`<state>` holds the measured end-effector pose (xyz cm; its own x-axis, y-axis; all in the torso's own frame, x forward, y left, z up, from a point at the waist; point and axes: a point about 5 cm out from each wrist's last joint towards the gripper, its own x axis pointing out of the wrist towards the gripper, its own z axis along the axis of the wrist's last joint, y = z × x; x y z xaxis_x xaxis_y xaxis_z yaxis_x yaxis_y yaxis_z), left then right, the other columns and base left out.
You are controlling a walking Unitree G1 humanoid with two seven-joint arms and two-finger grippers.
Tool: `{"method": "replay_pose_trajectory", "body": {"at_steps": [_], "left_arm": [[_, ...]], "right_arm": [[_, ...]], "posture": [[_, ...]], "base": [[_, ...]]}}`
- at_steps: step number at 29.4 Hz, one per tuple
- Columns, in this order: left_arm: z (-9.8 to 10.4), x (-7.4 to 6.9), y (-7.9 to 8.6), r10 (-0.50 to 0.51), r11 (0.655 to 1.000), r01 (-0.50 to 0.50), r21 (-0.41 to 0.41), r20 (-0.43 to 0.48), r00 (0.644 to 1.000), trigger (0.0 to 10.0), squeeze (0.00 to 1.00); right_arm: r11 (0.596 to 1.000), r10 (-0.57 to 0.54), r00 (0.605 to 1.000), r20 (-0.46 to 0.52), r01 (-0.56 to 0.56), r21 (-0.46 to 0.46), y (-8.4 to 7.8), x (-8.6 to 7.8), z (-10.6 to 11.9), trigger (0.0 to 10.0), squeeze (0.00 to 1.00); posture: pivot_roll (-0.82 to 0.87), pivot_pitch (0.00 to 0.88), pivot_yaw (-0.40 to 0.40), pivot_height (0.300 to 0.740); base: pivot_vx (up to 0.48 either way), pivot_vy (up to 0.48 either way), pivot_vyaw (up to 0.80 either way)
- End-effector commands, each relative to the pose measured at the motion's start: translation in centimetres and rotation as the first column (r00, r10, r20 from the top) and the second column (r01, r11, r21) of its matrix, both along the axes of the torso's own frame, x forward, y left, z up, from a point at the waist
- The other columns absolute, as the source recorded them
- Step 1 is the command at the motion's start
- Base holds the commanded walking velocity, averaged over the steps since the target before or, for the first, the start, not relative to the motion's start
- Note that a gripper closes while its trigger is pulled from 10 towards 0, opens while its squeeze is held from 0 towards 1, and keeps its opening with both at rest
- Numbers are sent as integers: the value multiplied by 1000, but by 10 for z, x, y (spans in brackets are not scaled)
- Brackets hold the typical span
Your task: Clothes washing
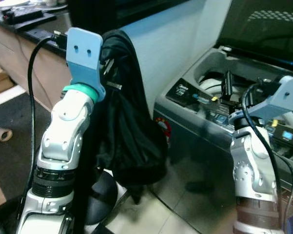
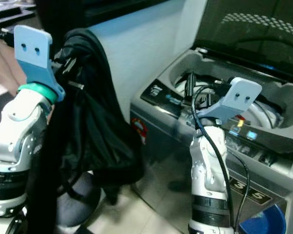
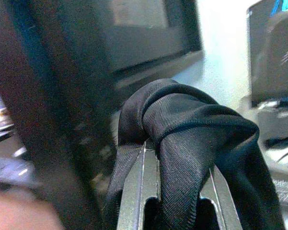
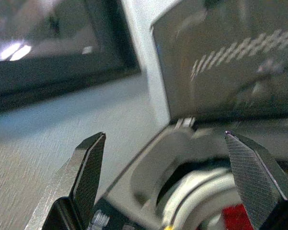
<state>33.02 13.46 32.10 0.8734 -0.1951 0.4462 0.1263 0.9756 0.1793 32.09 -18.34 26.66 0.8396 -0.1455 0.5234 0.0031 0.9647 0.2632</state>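
1. Black garment hung in a long dark bundle from the left gripper, raised high beside the pale wall and just left of the washing machine
2. Left wrist view said it all: the fabric was looped over and pinched between the fingers, a firm hold by the look of it
3. Right gripper hovered at the machine's rim, its two black fingers spread wide with nothing between them, pointing toward the drum
4. Lid stood up and the tub lay exposed, so the loading was ready to go
5. Progress call: garment picked up and carried over, but not yet in the drum; I judged that swinging it across the opening, dropping it, and shutting the lid all remained
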Motion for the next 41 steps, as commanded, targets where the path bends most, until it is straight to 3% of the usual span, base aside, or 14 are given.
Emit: {"method": "replay_pose_trajectory", "body": {"at_steps": [1, 16, 41], "left_arm": [[9, -4, 3, 10, 1000, -10, -5, 43, 999, 10000, 0], [9, -2, 6, 25, 1000, -24, -8, 40, 999, 10000, 0], [8, 0, 6, 29, 1000, -29, -12, 38, 999, 10000, 0]], "right_arm": [[1000, 22, 1000, 18, -22, -7, 3, -2, 4, 10000, 0], [987, 157, 983, 95, -160, 28, 20, -6, 17, 10000, 0], [986, 164, 983, 83, -167, 30, 19, -4, 15, 10000, 0]], "posture": [[82, 4, 56, 740], [87, 5, 53, 740], [89, 0, 51, 740]], "base": [[0, 0, -800], [0, 0, -800], [0, 0, -800]]}}
